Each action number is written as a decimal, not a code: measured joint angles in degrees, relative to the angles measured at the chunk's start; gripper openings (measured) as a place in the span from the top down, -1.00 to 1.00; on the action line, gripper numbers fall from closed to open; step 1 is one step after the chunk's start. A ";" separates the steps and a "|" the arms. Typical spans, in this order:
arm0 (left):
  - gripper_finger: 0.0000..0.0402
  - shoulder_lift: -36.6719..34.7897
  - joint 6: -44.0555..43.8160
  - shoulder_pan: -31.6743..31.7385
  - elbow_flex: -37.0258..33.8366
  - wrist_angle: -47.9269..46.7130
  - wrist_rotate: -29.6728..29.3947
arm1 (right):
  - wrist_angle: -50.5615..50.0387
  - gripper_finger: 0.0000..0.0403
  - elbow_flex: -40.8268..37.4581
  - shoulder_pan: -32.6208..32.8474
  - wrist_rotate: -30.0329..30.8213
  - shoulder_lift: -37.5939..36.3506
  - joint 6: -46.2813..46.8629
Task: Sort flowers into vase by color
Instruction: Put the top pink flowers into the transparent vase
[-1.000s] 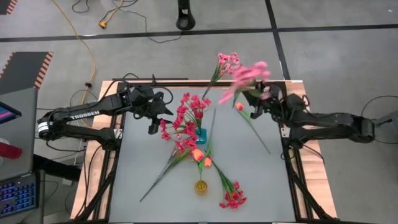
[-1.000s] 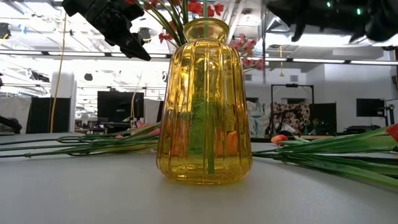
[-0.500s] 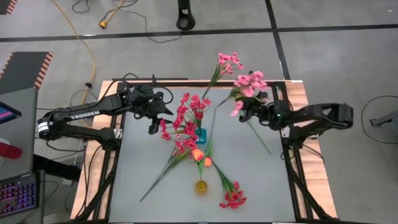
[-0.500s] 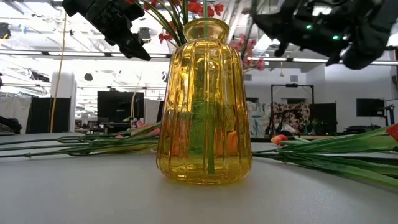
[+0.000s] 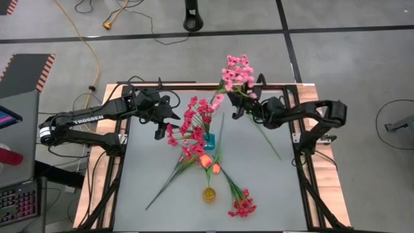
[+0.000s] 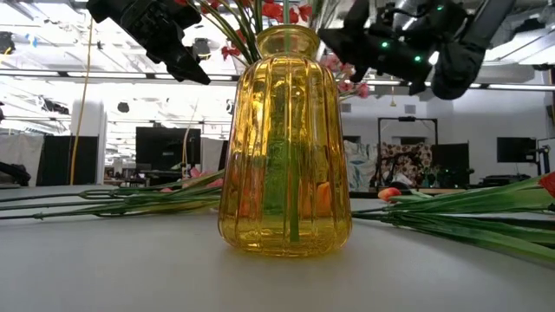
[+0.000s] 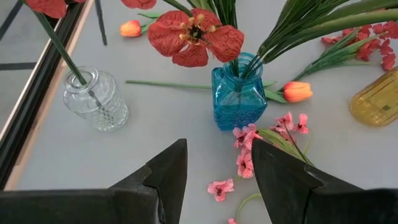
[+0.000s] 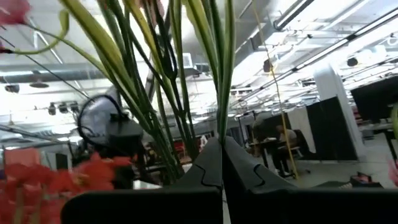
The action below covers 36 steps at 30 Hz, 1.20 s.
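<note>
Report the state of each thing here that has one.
left gripper: open, empty.
right gripper: shut on pink spray, held in the air.
blue vase: upright, holding red flowers.
yellow vase: upright, green stem inside.
clear vase: upright, one flower stalk inside.
orange tulip: lying flat beside the blue vase.

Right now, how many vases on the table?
3: blue vase mid-table with red sprays, clear vase by the far edge, yellow vase near the front. Flowers may hide more.
</note>
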 joint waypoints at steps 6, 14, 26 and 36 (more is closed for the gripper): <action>0.17 0.00 0.05 -0.01 0.00 -0.01 0.01 | 0.02 0.88 3.71 -1.10 0.01 4.77 0.08; 0.17 0.00 0.03 -0.01 0.00 -0.02 0.05 | 0.00 0.88 6.08 -1.86 0.06 8.10 0.56; 0.17 0.00 -0.02 0.01 0.00 -0.02 0.10 | -1.58 0.88 6.08 -2.56 2.35 8.06 0.20; 0.17 0.00 -0.04 0.00 0.00 -0.02 0.10 | -4.35 0.88 6.08 -2.54 3.51 8.06 0.08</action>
